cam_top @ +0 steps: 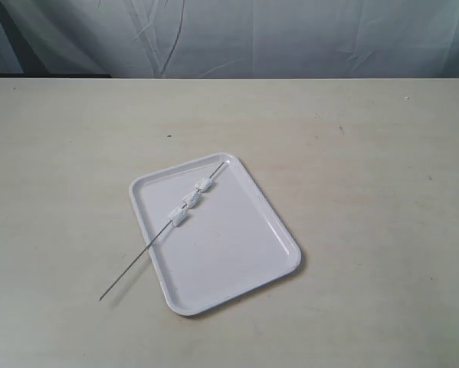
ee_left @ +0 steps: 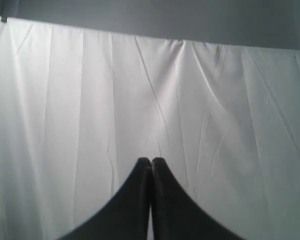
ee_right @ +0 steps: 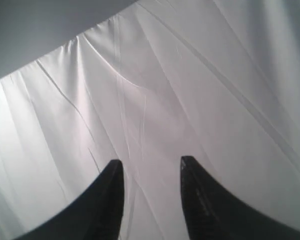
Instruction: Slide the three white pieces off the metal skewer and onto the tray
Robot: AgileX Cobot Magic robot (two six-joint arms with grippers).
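Two hands: left hand (ee_left: 151, 161) and right hand (ee_right: 151, 167), each pointing at a creased white cloth (ee_left: 89, 100), neither one touching anything.
Left hand grip: fingertips pressed tight together, nothing between them.
Right hand grip: fingers parted to a middling gap, and only cloth shows through it.
Tray (cam_top: 244, 253): flat on the pale counter (cam_top: 367, 153), turned at an angle, well apart from both hands and outside both wrist views.
Metal skewer (cam_top: 133, 264): lying slantwise, one tip up at the tray's far corner, the other end poking out past the rim over bare counter, clear of either hand.
Three white pieces (cam_top: 191, 201): there they are, all threaded on the skewer in a row with small gaps, sitting over the tray's far half, no hand near them.
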